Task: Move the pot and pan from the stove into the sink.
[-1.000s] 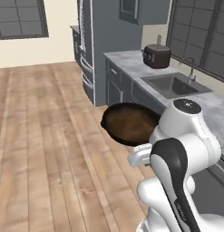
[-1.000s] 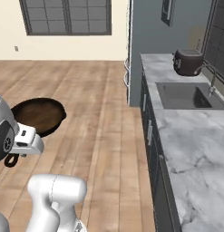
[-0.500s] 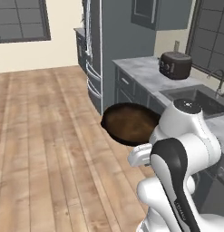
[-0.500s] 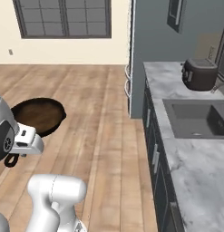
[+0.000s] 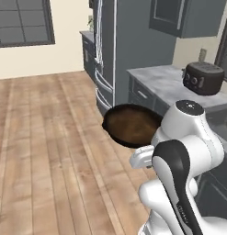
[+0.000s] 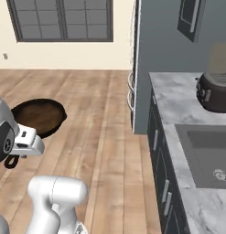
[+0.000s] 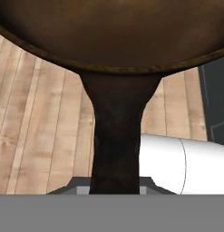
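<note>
The arm is folded with its elbow high, the gripper (image 7: 115, 190) clamped on the pan (image 5: 132, 124) by its handle, held level above the wood floor (image 5: 46, 151); beyond, the sink (image 6: 207, 153) sits in the counter (image 6: 178, 103)

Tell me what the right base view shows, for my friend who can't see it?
The robot's gripper holds the pan by its handle, up over a wooden floor. To the right, a grey marble counter has the sink set in it and a dark toaster behind. A window is in the far wall.
</note>
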